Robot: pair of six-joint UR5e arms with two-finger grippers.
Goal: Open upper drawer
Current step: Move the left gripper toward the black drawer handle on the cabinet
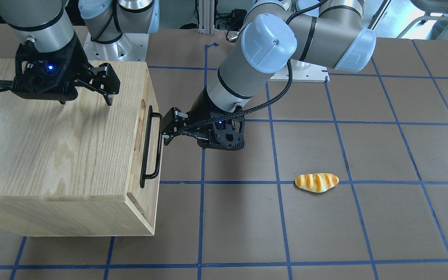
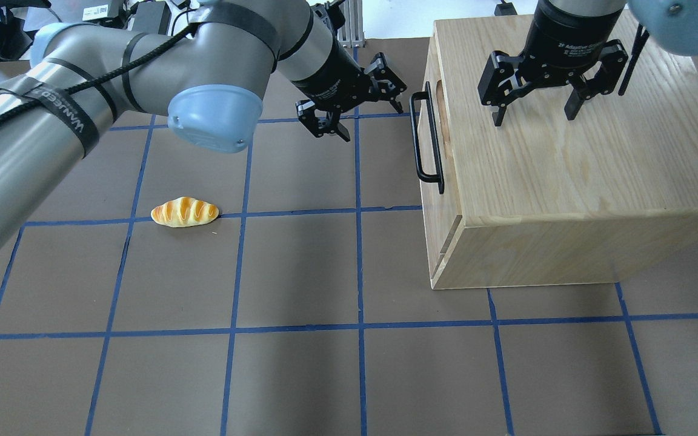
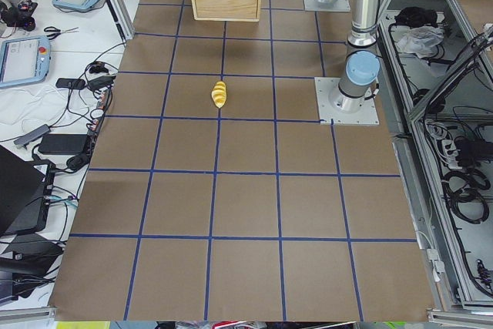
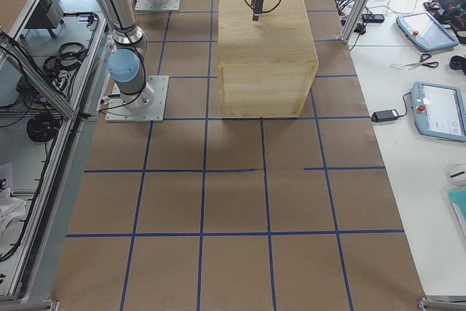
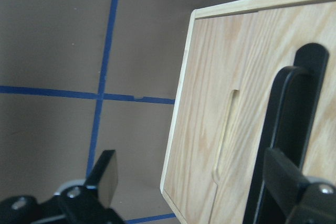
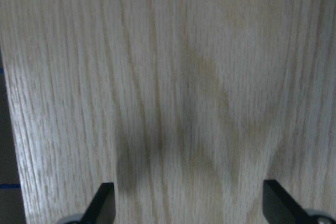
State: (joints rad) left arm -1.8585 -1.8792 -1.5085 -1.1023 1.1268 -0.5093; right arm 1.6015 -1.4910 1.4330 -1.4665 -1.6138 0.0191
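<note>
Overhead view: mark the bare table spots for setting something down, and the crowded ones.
Bare: the table squares along the view's bottom, and those between the bread roll and the cabinet. Crowded: by the upper drawer handle, where the open left gripper sits; the right gripper hangs over the cabinet top.

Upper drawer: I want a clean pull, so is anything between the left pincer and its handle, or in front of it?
Nothing visible does. The open left pincer is right at the black handle of the upper drawer. The bread roll lies on the table well out from the front, apart from it.
</note>
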